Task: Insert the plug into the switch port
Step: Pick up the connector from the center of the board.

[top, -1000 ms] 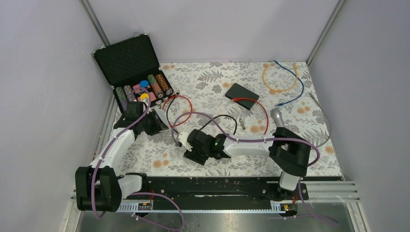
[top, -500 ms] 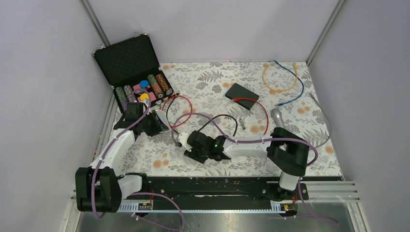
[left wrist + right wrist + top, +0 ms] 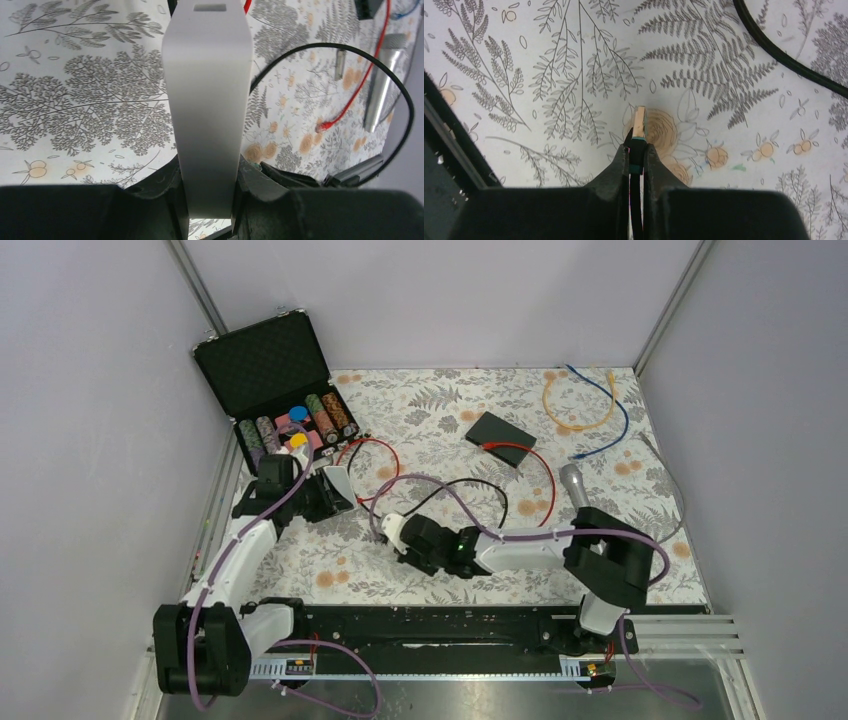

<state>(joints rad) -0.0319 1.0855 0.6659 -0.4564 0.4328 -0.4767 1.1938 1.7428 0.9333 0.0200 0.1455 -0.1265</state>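
Observation:
My left gripper [image 3: 207,200] is shut on a pale grey switch [image 3: 207,100], which sticks out ahead of the fingers with a small rectangular port [image 3: 210,7] at its far end. In the top view the switch [image 3: 341,484] is held at the left of the mat by the left gripper [image 3: 322,492]. My right gripper [image 3: 637,150] is shut on the plug [image 3: 639,122] of a black cable [image 3: 784,55]; the plug's clear tip pokes out past the fingertips, just above the mat. In the top view the right gripper [image 3: 396,529] is a little right of and nearer than the switch.
An open case of poker chips [image 3: 275,390] stands at the back left. A flat black box [image 3: 500,430], a red cable [image 3: 545,480] and a microphone [image 3: 573,483] lie mid-right. Orange [image 3: 575,405] and blue [image 3: 615,410] cables lie at the back right.
The right gripper's jaws have closed onto the plug, and its wrist has shifted slightly right. The left gripper with the switch has moved a little up and right.

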